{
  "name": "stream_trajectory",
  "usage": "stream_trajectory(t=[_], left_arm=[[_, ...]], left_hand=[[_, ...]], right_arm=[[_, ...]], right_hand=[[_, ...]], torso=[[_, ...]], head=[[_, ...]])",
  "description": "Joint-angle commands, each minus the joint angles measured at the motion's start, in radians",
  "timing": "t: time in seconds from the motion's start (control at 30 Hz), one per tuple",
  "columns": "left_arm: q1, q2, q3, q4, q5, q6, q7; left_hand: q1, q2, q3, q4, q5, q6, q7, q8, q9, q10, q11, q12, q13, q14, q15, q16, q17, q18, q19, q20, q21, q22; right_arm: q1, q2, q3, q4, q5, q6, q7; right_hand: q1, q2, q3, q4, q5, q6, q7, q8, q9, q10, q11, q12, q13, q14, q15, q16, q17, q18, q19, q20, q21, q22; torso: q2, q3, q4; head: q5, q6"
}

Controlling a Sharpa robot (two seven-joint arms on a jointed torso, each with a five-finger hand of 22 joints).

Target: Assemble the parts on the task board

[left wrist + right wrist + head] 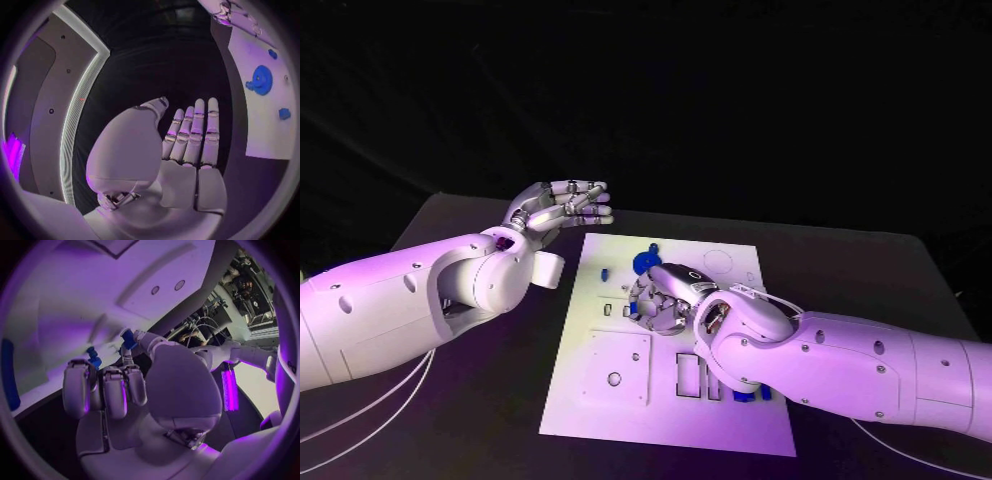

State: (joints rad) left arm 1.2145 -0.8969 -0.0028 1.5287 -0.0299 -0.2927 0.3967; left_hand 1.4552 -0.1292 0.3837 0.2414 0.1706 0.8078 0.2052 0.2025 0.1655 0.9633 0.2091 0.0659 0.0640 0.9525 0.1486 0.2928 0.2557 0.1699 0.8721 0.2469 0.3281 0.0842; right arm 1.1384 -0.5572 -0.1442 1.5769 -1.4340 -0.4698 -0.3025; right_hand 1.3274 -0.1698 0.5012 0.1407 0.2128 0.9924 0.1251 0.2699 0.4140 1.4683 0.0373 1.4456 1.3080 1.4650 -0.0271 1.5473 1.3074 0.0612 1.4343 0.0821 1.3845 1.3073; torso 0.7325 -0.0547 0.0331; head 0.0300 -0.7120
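A white task board (610,405) lies in the middle of a black worktop (877,270), its long sides running from the near edge toward the far edge.

The right robot hand (661,297) hovers over the middle of the board, fingers curled downward. In the right wrist view, this robot hand (115,390) pinches a small blue part (128,338) at its fingertips, well above the board's surface; a second small blue part (94,357) sits close beside it.

A blue gear (646,262) stands on the board near its far edge, just beyond the right robot hand. Another small blue piece (606,272) lies near the board's left edge, and more blue parts (744,394) sit near the board's right edge, beside the right forearm.

The left robot hand (564,207) hovers off the board's far left corner, fingers straight, close together, holding nothing.
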Motion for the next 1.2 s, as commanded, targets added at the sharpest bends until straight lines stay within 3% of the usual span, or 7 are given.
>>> stream_trajectory(t=[0.03,1.2], left_arm=[[0.0,0.002,0.001,0.004,-0.005,0.018,0.005],[0.0,-0.001,0.001,0.004,-0.008,0.024,0.006]], left_hand=[[-0.009,0.001,0.004,-0.001,0.0,-0.004,0.062,-0.007,-0.001,-0.007,-0.001,0.0,0.002,-0.003,0.005,-0.005,0.002,0.013,0.001,0.008,-0.005,-0.001],[-0.013,0.0,0.006,-0.002,-0.001,-0.004,0.062,-0.008,-0.001,-0.007,-0.001,0.0,0.002,-0.004,0.005,-0.007,0.004,0.013,0.001,0.009,-0.006,-0.002]], right_arm=[[-0.002,0.003,0.0,-0.004,-0.029,0.022,-0.016],[-0.006,0.008,-0.001,-0.024,-0.032,0.046,-0.027]], right_hand=[[-0.009,0.0,-0.001,-0.001,0.0,0.02,-0.016,0.003,0.032,0.0,-0.007,-0.004,0.121,0.093,-0.008,0.006,0.205,-0.005,0.002,-0.007,0.003,0.082],[-0.028,-0.03,0.003,-0.01,0.001,-0.016,-0.003,-0.007,0.026,-0.018,0.003,-0.024,0.101,0.09,-0.001,0.002,0.193,-0.001,-0.009,-0.004,-0.016,0.067]], torso=[[0.0,0.0007,0.0005],[-0.001,0.0003,-0.0009]], head=[[0.001,-0.002],[0.0,-0.008]])
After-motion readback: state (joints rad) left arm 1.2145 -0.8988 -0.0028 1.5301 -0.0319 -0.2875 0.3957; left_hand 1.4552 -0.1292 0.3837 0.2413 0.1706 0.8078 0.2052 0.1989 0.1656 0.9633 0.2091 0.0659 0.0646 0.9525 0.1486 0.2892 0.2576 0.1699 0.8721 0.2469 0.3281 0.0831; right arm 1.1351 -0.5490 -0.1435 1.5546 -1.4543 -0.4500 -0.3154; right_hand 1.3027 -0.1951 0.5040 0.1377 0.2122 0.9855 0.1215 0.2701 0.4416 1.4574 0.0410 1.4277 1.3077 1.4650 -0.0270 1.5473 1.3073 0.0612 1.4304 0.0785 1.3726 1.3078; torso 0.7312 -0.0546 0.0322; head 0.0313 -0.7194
